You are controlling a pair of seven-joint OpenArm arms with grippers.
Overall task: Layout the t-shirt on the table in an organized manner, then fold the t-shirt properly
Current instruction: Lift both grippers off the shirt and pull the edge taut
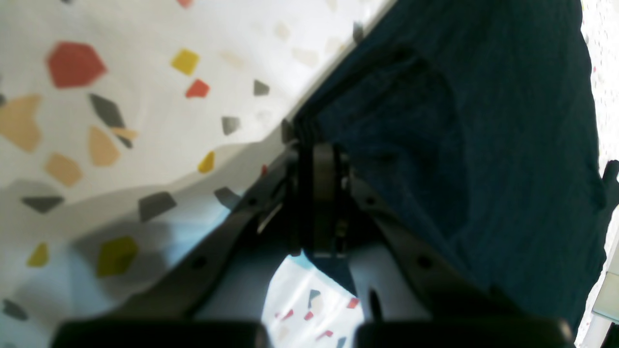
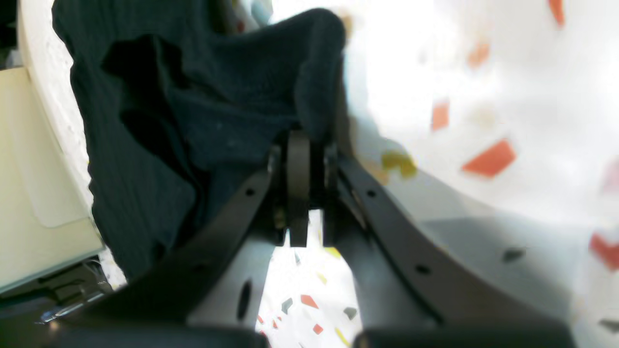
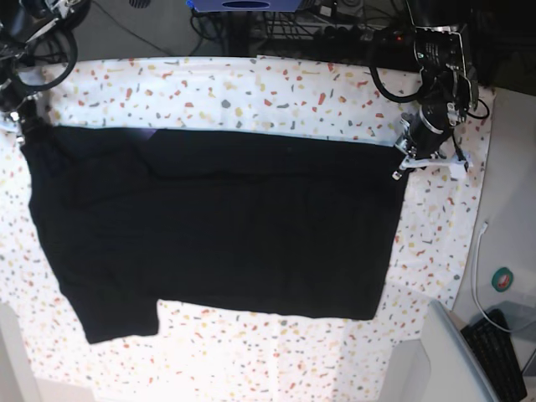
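Observation:
The black t-shirt (image 3: 226,218) lies spread wide on the speckled white table (image 3: 293,88), with a sleeve hanging down at the lower left. My left gripper (image 3: 404,157) sits at the shirt's far right corner. In the left wrist view its jaws (image 1: 316,145) are shut on the cloth edge (image 1: 483,145) just above the table (image 1: 145,72). My right gripper (image 3: 20,127) is at the far left corner. In the right wrist view its jaws (image 2: 302,140) are shut on a raised fold of the dark cloth (image 2: 217,111), over the table (image 2: 483,72).
Cables and dark equipment (image 3: 335,25) run behind the table's far edge. Off the table's right edge are a white cable (image 3: 479,268), a round green object (image 3: 505,279) and a keyboard (image 3: 502,352). A pale panel (image 2: 34,169) stands beyond the table's edge in the right wrist view.

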